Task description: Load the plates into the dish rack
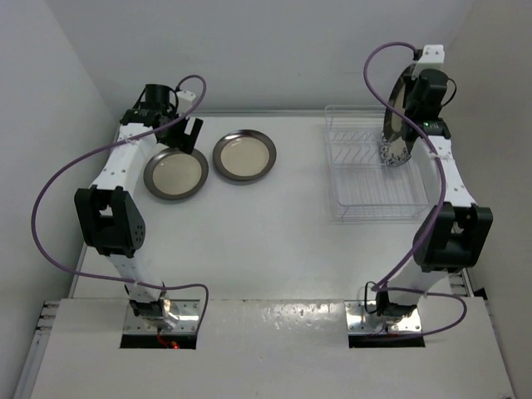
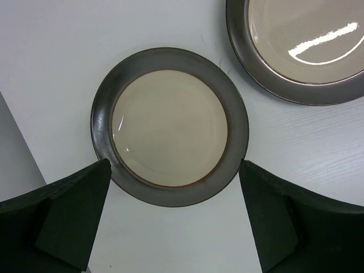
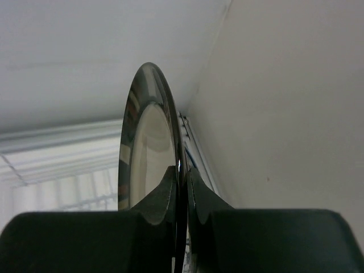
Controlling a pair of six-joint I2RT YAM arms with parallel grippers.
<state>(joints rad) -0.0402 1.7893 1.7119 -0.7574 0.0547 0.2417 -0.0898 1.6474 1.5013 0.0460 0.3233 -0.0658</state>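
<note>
**Fig.** Plate loading, mid-task. R gripper (image 3: pixel 181 187) is clamped on the rim of a grey-rimmed plate (image 3: pixel 149 142), held edge-up above the dish rack (image 1: pixel 366 179) at far right. L gripper (image 2: pixel 174 164), jaws spread wide and holding nothing, hovers over the left plate (image 2: pixel 170 128). A second plate (image 2: pixel 307 45) lies flat just beside it, to the right. Plates are prob. stiff, glazed-slick, heavyish and breakable (when flat, only the raised rim offers a hold).
</note>
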